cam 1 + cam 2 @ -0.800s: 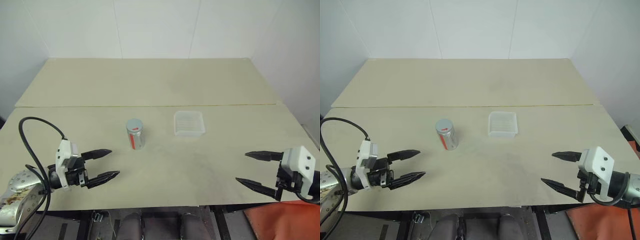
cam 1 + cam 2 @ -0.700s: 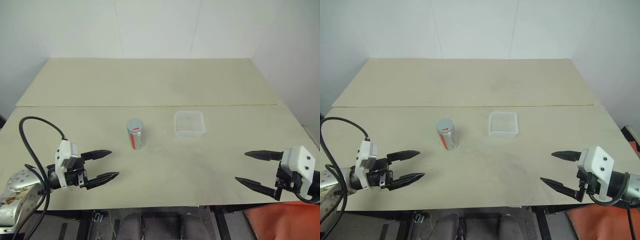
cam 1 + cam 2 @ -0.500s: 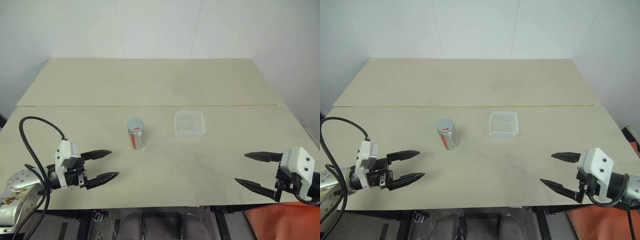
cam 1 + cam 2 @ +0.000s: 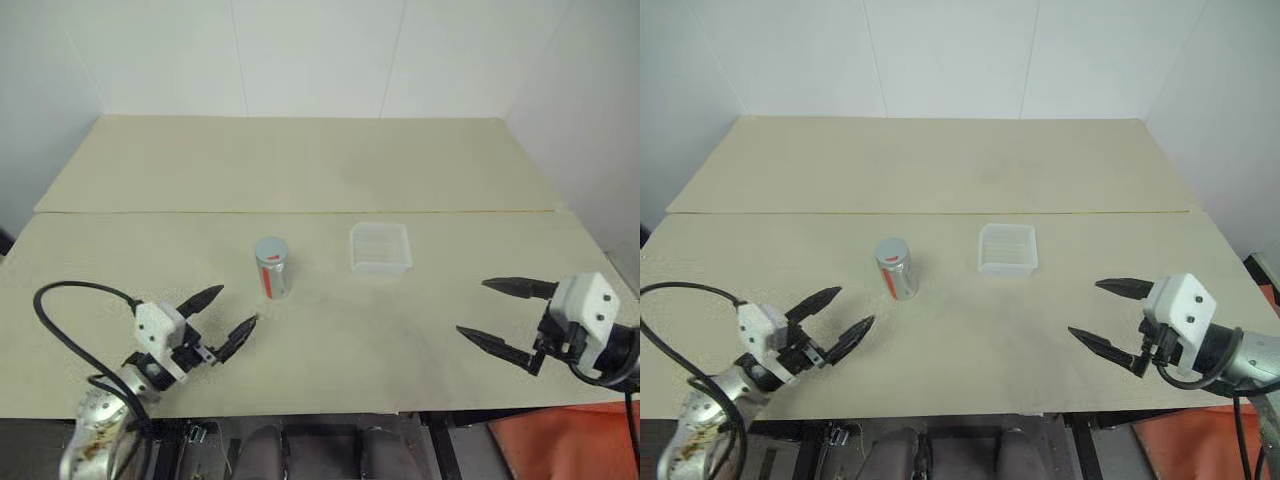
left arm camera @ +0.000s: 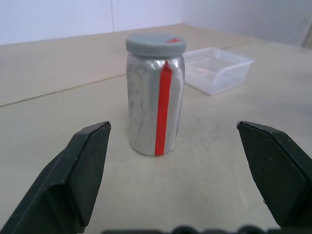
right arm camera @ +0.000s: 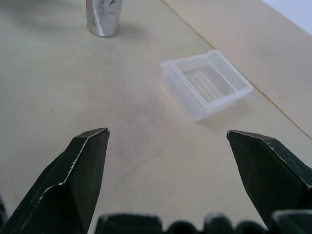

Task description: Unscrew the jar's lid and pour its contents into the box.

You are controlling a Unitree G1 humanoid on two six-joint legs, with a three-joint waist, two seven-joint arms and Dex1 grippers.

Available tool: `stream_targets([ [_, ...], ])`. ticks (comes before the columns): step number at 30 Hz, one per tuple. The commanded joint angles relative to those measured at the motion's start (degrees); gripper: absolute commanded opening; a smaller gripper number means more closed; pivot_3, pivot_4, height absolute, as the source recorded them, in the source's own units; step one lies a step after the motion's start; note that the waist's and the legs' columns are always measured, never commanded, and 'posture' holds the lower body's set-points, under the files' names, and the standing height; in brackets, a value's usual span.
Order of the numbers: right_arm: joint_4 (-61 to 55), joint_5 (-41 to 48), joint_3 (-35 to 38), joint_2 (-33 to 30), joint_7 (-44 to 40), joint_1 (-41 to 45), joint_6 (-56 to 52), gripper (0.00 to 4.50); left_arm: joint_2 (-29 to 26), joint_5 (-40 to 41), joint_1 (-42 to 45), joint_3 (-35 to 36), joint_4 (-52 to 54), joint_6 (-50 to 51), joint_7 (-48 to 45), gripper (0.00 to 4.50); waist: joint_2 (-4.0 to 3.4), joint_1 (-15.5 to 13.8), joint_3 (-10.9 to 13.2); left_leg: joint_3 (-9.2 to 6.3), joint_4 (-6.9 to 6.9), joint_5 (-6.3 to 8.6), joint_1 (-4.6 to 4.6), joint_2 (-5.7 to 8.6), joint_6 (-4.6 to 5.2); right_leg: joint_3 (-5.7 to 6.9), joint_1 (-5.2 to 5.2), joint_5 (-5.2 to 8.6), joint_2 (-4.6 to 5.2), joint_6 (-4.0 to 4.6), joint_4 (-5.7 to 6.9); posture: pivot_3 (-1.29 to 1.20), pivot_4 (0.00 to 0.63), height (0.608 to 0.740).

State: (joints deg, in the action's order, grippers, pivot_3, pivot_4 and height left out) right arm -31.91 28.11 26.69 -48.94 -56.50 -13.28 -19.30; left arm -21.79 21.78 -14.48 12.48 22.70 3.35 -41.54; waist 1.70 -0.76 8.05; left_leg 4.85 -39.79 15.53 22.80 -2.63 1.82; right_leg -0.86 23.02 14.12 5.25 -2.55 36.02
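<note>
Centrally on the pale table [image 4: 330,170], slightly left of the frame's middle, the jar [image 4: 272,270] stands upright with its grey lid [image 4: 271,248] on top and a red stripe down its side. Just right of it, with a clear gap of bare table between, sits the clear box [image 4: 380,248]. At lower left the left gripper [image 4: 229,315] points up and right toward the jar, fingers spread wide and holding nothing; from its wrist camera the jar sits between the two fingers but farther off. At lower right the right gripper [image 4: 487,309] points left, its fingers likewise spread apart and empty, well apart from the box.
</note>
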Motion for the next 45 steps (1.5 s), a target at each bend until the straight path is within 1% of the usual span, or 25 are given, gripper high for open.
stream_targets([
  [1, -1.28, -0.03, -2.37, 0.17, 1.52, 2.93, 0.44, 4.48, 5.91, -6.91, 2.31, -2.11, -1.81, -6.37, 9.36, 4.50, -0.04, -0.10, -0.03, -0.01, -0.01, 0.00, -0.01, 0.02, 0.00, -0.02, -0.04, -0.01, 0.02, -0.01, -0.03, 0.00, 0.150, 0.740],
  [3, -1.31, 0.15, -3.51, 0.43, 1.84, 3.80, 0.32, 4.48, 8.26, -9.12, 3.44, -2.96, -3.88, -8.91, 11.83, 4.50, 0.01, -0.10, -0.06, -0.03, -0.03, 0.00, -0.02, 0.04, 0.01, -0.02, -0.08, -0.03, 0.01, -0.03, -0.06, 0.00, 0.150, 0.740],
  [5, -1.52, 0.01, -4.47, 0.59, 2.12, 4.13, 0.26, 4.48, 9.25, -10.77, 4.20, -4.22, -5.51, -10.61, 12.82, 4.50, 0.00, -0.01, -0.06, -0.06, -0.01, 0.00, 0.02, 0.04, 0.01, 0.00, -0.03, -0.03, 0.00, -0.04, -0.06, 0.00, 0.150, 0.740],
  [8, -1.15, -0.52, -4.74, 0.50, 2.34, 4.01, 0.90, 4.48, 10.24, -11.01, 4.97, -6.25, -6.70, -11.35, 13.32, 4.50, 0.00, 0.03, -0.06, -0.06, 0.01, 0.01, 0.05, 0.03, 0.02, 0.00, 0.01, -0.03, 0.00, -0.04, -0.06, 0.00, 0.150, 0.740],
  [13, -0.81, -0.87, -3.87, 0.36, 2.66, 3.95, 1.29, 4.48, 10.19, -11.39, 7.15, -7.69, -10.09, -13.00, 13.78, 4.50, -0.01, 0.06, -0.07, -0.05, -0.01, 0.00, 0.02, 0.03, 0.02, 0.00, -0.01, -0.03, 0.00, -0.05, -0.02, 0.00, 0.150, 0.740],
  [20, -2.66, -1.47, -4.77, 1.10, 3.91, 3.50, 1.07, 4.48, 11.19, -13.29, 11.08, -10.34, -16.10, -16.40, 14.74, 4.50, -0.02, 0.03, -0.07, -0.06, -0.01, 0.01, 0.04, 0.04, 0.02, 0.01, -0.01, -0.04, 0.01, -0.06, -0.05, 0.00, 0.150, 0.740],
  [24, -3.20, -1.28, -4.03, 1.07, 3.93, 3.48, 0.68, 4.48, 11.86, -13.29, 12.58, -11.51, -18.33, -17.52, 15.12, 4.50, -0.02, 0.06, -0.07, -0.06, -0.01, 0.00, 0.03, 0.03, 0.02, 0.02, 0.00, -0.04, -0.01, -0.07, -0.01, 0.00, 0.150, 0.740],
  [36, -3.38, -0.99, -3.00, 0.51, 3.73, 3.36, 0.28, 4.48, 14.42, -19.28, 17.52, -14.17, -27.39, -24.14, 20.95, 4.50, -0.01, 0.03, -0.07, -0.06, -0.02, 0.00, 0.04, 0.04, 0.02, 0.01, -0.01, -0.06, 0.00, -0.09, -0.02, 0.00, 0.150, 0.740],
  [42, -3.03, -0.97, -2.34, -0.03, 3.31, 3.40, 0.09, 4.48, 15.82, -20.26, 20.16, -14.42, -31.21, -25.49, 23.42, 4.50, -0.12, -0.27, -0.13, -0.07, -0.02, 0.00, 0.03, 0.06, 0.02, 0.02, -0.02, -0.06, 0.02, -0.11, -0.03, 0.00, 0.150, 0.740],
  [45, -3.08, -1.36, -2.29, -0.20, 3.06, 2.84, 0.30, 4.48, 16.95, -19.01, 20.51, -14.10, -31.85, -25.66, 24.29, 4.50, -0.23, -0.43, -0.20, -0.08, -0.04, 0.00, -0.01, 0.07, 0.02, 0.03, -0.09, -0.08, 0.03, -0.13, -0.02, 0.00, 0.150, 0.740],
])
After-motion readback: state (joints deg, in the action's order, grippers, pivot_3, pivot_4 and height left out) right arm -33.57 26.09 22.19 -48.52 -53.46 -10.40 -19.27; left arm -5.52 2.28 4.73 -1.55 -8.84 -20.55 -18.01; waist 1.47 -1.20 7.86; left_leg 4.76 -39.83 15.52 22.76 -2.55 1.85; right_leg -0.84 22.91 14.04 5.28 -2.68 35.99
